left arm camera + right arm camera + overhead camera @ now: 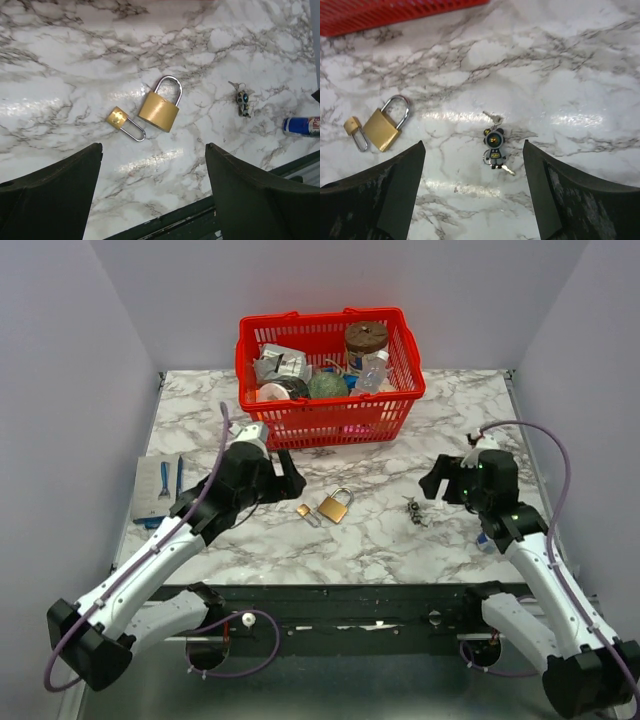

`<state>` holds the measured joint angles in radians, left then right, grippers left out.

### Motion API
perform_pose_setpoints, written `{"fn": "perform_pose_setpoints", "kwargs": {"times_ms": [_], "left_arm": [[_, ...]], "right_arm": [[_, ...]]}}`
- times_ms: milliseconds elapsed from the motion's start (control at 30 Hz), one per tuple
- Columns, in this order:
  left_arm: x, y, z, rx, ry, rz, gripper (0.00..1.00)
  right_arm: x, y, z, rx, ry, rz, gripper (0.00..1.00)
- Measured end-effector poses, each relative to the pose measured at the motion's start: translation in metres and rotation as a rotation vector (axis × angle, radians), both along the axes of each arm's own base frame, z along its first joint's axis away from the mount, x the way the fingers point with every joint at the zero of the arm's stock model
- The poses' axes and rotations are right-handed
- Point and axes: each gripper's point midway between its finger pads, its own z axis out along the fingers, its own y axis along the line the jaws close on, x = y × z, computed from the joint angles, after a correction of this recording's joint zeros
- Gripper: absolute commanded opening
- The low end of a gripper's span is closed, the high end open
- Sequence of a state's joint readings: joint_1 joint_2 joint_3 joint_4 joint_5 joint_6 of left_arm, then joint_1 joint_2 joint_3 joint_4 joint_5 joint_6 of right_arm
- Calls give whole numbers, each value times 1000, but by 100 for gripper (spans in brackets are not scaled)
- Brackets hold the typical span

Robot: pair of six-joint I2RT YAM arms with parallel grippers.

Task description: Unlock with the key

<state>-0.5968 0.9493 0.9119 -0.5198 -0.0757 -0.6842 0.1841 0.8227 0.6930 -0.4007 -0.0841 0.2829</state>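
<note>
On the marble table (200,420), near its middle, the larger padlock (160,107) is seen lying flat, a small padlock (122,122) just beside it; the keys (494,145) lie apart, rightward. The left gripper (152,160) is held spread and the right gripper (472,155), still wide, is closing, both empty. Risk noted: flat keys may be skidded aside, or the wrong lock picked. Keyholes cannot be made out.

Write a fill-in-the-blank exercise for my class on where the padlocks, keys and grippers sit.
In the top view, the small padlock lies to the ____ of the large padlock.
The left gripper is ____, and the right gripper, still wide, is closing.
The keys lie between the large padlock and the ____ gripper.
The basket behind them is ____.
Missing words: left; open; right; red.
</note>
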Motion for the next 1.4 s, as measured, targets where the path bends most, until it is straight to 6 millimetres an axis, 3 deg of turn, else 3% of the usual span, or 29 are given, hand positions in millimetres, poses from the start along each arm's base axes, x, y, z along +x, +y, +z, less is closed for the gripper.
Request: {"fn": "perform_pose_setpoints", "kwargs": {"times_ms": [133,200,300,567,733,1233,1400], "left_arm": [[-8,-34,-22,17,65,-53,93],[-8,-41,-24,22,76,-58,93],[-3,-43,-18,12,63,-40,93],[1,-43,4,-33,-9,-35,92],[2,-44,14,-56,-39,-37,83],[-7,-43,22,-97,-65,-63,77],[-13,-33,31,-116,-99,-43,73]], "right_arm": [[-5,24,-34,-15,124,55,84],[-8,28,-52,-27,190,59,78],[-11,27,-74,-44,269,44,70],[-14,24,-107,-88,389,34,65],[-16,23,-123,-110,443,39,65],[4,25,-141,-177,519,42,55],[8,24,-148,-202,558,33,42]]}}
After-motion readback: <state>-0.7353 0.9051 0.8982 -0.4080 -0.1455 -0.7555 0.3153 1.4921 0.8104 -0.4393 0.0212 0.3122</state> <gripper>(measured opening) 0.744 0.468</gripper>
